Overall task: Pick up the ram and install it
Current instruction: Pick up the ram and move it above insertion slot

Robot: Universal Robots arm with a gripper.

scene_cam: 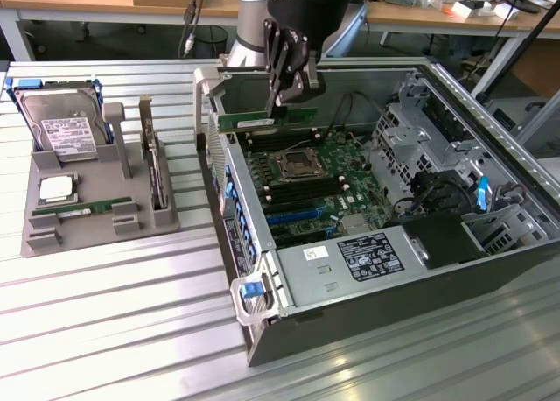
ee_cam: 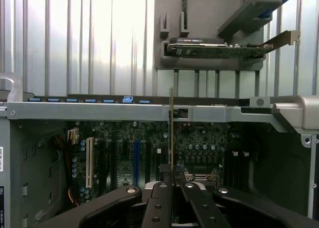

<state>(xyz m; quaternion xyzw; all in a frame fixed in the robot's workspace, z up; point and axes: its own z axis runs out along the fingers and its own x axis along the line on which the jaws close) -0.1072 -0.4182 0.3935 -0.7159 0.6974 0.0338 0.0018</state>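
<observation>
The ram (scene_cam: 261, 119), a long thin green board, hangs level above the far end of the motherboard (scene_cam: 306, 182) inside the open computer case (scene_cam: 490, 112). My gripper (scene_cam: 285, 102) is shut on its upper edge. Well below it lie the black memory slots (scene_cam: 278, 140), with a large gap still between them and the stick. In the wrist view the ram (ee_cam: 171, 133) appears edge-on as a thin line running out from between my closed fingers (ee_cam: 160, 193), over the motherboard (ee_cam: 209, 143).
At the exterior view's left, a grey holder tray (scene_cam: 52, 239) carries a hard drive (scene_cam: 59, 130), a square silver processor (scene_cam: 57, 188), another green stick (scene_cam: 77, 212) and an upright card (scene_cam: 156, 169). The case walls (scene_cam: 214, 94), drive cage (scene_cam: 429, 130) and power supply (scene_cam: 350, 261) surround the board.
</observation>
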